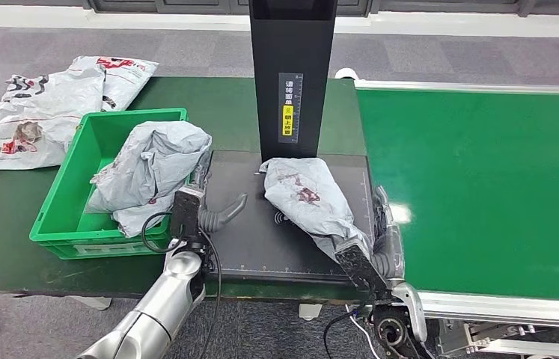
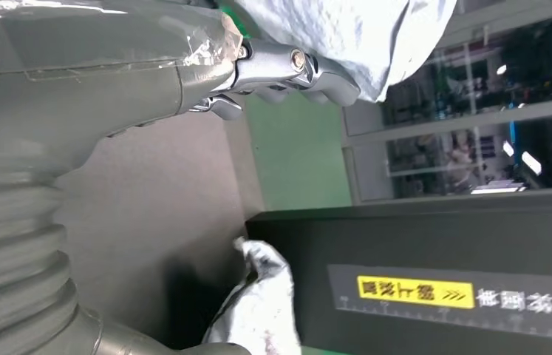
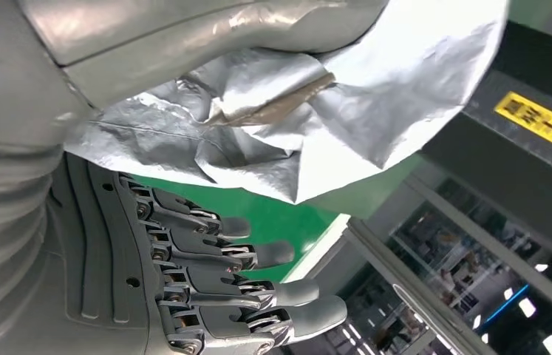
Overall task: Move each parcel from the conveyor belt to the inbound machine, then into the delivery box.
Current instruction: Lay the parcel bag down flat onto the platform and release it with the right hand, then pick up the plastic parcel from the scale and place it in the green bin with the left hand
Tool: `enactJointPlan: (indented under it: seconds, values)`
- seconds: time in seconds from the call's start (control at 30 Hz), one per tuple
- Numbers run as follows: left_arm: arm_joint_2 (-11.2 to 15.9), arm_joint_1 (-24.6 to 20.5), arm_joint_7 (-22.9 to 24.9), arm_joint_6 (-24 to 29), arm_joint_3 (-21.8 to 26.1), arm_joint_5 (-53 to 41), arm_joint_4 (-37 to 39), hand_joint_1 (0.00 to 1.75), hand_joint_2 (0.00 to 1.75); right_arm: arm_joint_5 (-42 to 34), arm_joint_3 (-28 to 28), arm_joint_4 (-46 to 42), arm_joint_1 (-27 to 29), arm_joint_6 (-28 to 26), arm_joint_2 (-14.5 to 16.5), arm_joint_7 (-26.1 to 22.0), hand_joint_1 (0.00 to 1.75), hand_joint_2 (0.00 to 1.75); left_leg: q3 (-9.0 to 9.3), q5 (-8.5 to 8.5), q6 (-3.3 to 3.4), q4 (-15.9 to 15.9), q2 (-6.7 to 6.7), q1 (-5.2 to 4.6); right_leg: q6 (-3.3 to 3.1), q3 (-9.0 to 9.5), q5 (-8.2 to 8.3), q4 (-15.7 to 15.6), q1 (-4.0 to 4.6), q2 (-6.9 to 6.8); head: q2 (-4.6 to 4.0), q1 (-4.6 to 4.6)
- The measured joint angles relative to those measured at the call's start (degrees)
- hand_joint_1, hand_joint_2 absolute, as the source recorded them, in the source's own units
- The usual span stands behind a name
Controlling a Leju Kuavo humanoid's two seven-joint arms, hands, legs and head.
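A crumpled grey parcel [image 1: 302, 196] [image 2: 258, 310] [image 3: 295, 126] lies on the black platform [image 1: 261, 243] of the inbound machine, at the foot of its pillar [image 1: 292, 75] [image 2: 443, 251]. My right hand [image 1: 372, 258] [image 3: 147, 281] is at the parcel's near end. Its thumb lies along the wrapper and its fingers [image 3: 258, 251] are stretched out apart from it. My left hand [image 1: 197, 213] [image 2: 110, 111] hovers between the platform and the green delivery box [image 1: 59, 217], thumb out, holding nothing. A grey parcel fills the box.
The green conveyor belt [image 1: 478, 187] runs to the right of the platform. Several white and grey mailing bags [image 1: 44, 105] lie on the green table behind the box. The pillar stands upright just behind the parcel.
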Motion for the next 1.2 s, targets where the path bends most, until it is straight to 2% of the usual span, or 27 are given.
enactJointPlan:
  seconds: [0.17, 0.3, 0.43, 0.67, 0.8, 0.97, 1.2]
  values:
    - [-0.1, 0.5, -0.4, 0.4, -0.1, -0.8, -1.4, 0.0, 1.75, -8.9, -2.7, -1.1, 0.1, 4.4, 1.2, -3.8, 0.0, 1.75, 0.0, 0.0, 0.0, 0.0, 0.0, 0.01, 0.0, -0.01, 0.0, 0.0, 0.0, 0.0, -0.01, 0.0]
    - [-0.3, 0.7, 0.1, 0.6, -0.8, -3.2, -1.9, 0.0, 1.75, -12.5, -4.5, -1.5, -0.3, 6.8, 1.9, -4.7, 0.0, 1.75, 0.0, 0.0, 0.0, 0.0, 0.0, 0.0, 0.0, 0.0, 0.0, 0.0, 0.0, 0.0, -0.01, 0.0]
    - [0.0, 0.6, 3.6, -4.2, -3.3, -9.6, -0.9, 0.0, 1.75, -15.9, -5.6, -1.5, -1.0, 11.2, 2.4, -3.9, 0.0, 1.75, 0.0, 0.0, 0.0, 0.0, -0.01, 0.0, 0.0, 0.0, 0.0, 0.0, 0.0, 0.0, -0.01, 0.0]
    - [0.4, 0.2, 4.3, -7.9, -8.4, -15.3, 1.3, 0.0, 1.75, -18.5, -6.9, -1.4, -1.9, 15.6, 2.6, -3.2, 0.0, 1.75, -0.01, 0.0, 0.0, 0.0, 0.01, 0.0, 0.0, -0.04, 0.0, 0.0, 0.0, 0.01, -0.01, 0.0]
    - [0.5, -0.8, 4.7, -11.3, -12.2, -23.7, 2.6, 0.0, 1.75, -20.2, -8.1, -1.0, -2.8, 19.1, 2.8, -2.5, 0.0, 1.75, -0.02, 0.0, 0.0, 0.0, -0.01, 0.0, 0.0, -0.05, 0.0, 0.0, 0.0, -0.01, -0.01, 0.0]
    - [-0.1, -3.1, 7.5, -14.0, -19.7, -36.4, 7.5, 0.0, 1.75, -19.6, -11.0, -0.5, -4.1, 20.8, 3.1, -2.5, 0.0, 1.75, -0.02, 0.0, 0.0, 0.0, 0.02, -0.02, 0.0, -0.04, 0.02, 0.0, -0.02, 0.03, 0.01, 0.01]
    - [-0.4, -4.6, 7.7, -14.0, -23.6, -37.7, 11.5, 0.0, 1.75, -19.3, -13.0, 0.0, -4.5, 21.0, 3.5, -2.5, 0.0, 1.75, -0.02, 0.0, 0.0, 0.0, 0.02, -0.01, 0.0, -0.05, 0.02, 0.0, -0.01, 0.04, 0.01, 0.0]
